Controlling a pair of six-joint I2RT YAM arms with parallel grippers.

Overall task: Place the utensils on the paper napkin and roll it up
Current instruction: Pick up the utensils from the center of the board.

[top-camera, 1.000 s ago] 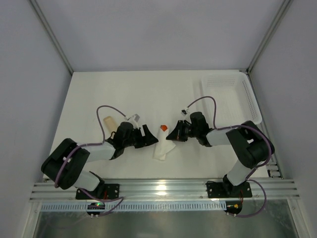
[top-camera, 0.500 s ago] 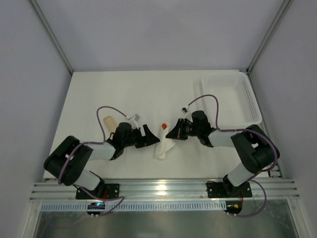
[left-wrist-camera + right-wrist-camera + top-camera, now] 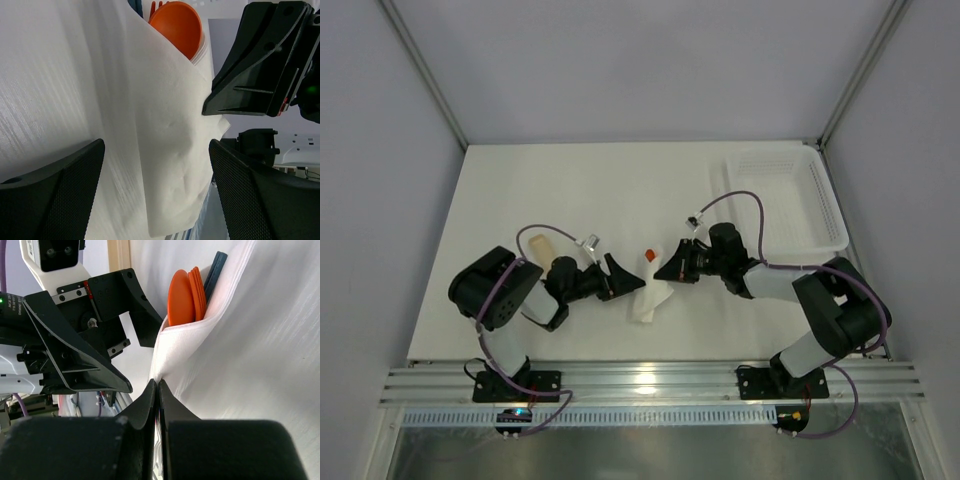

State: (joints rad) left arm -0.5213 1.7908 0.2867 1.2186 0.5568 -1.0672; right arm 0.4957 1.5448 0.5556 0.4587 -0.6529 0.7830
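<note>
Top external view: rolled paper napkin [image 3: 647, 298] on table [image 3: 520, 190] between both arms, orange utensils [image 3: 650, 257] poking from its far end. Jaws of left gripper [image 3: 628, 280] spread wide around the roll; jaws of right gripper [image 3: 662, 270] pressed together, pinching napkin edge.

The napkin [image 3: 150, 125] is soft, matt white paper with a fine ribbed grain and shallow creases. The orange utensils [image 3: 185, 295] look like smooth plastic with a slight sheen. The left pads [image 3: 55, 200] are black with a fine mesh texture; the right fingers [image 3: 135, 440] are smooth matt black plastic. The basket [image 3: 820, 200] is white plastic mesh, the table [image 3: 570, 190] matt off-white, the rail [image 3: 650, 380] brushed metal
</note>
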